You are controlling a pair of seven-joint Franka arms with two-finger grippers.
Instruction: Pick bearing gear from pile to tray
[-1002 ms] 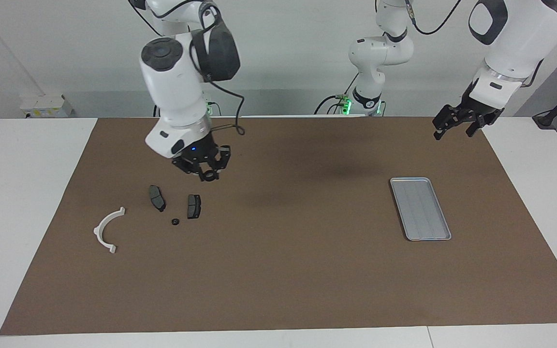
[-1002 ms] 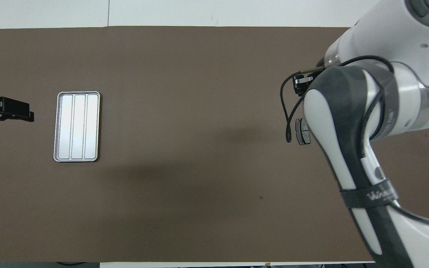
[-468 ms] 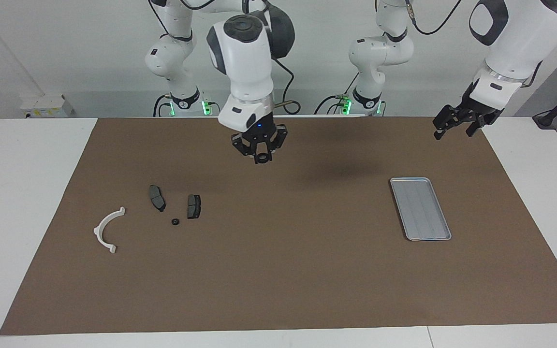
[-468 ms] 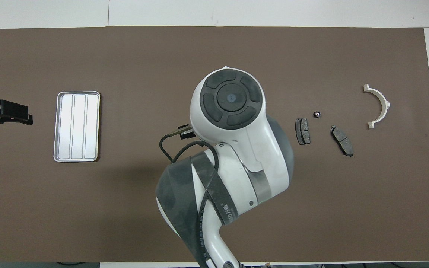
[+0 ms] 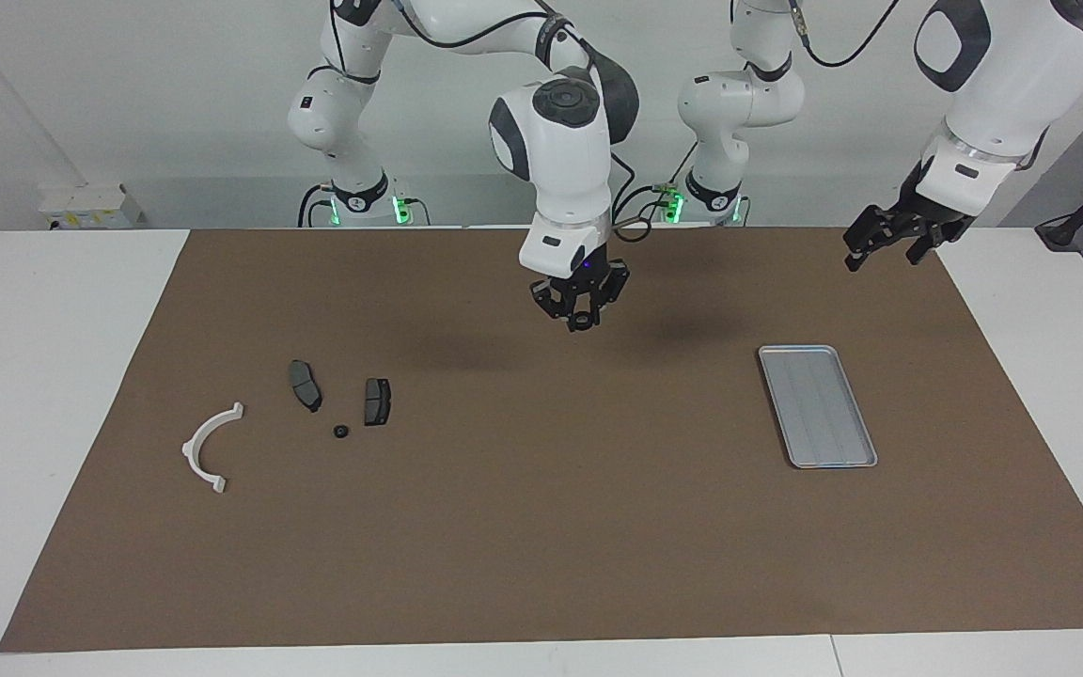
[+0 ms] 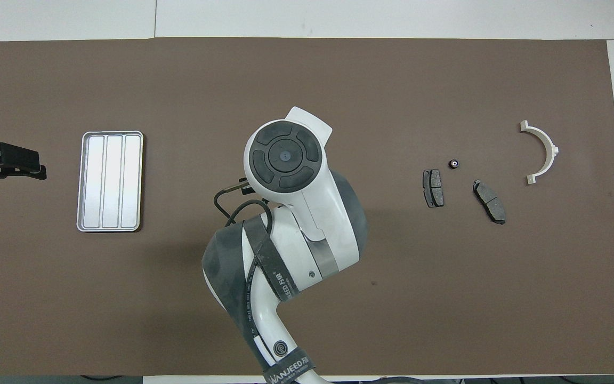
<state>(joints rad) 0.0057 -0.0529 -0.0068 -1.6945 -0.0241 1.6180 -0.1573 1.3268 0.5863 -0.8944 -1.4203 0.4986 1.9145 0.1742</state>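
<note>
My right gripper (image 5: 582, 322) hangs over the middle of the brown mat, between the pile and the tray, shut on a small black round bearing gear (image 5: 582, 326). In the overhead view the arm's own body hides it. The pile lies toward the right arm's end: two dark brake pads (image 5: 306, 385) (image 5: 376, 401), another small black bearing gear (image 5: 340, 432) (image 6: 453, 164) and a white arc bracket (image 5: 208, 447). The light-grey tray (image 5: 817, 405) (image 6: 110, 181) lies toward the left arm's end and holds nothing. My left gripper (image 5: 881, 248) waits open in the air beside the tray.
The brown mat (image 5: 541, 527) covers most of the white table (image 5: 43, 376). The right arm's elbow and cable (image 6: 285, 240) hang over the mat's middle in the overhead view.
My right gripper has carried the black gear across the mat toward the tray. The left arm has not moved.
</note>
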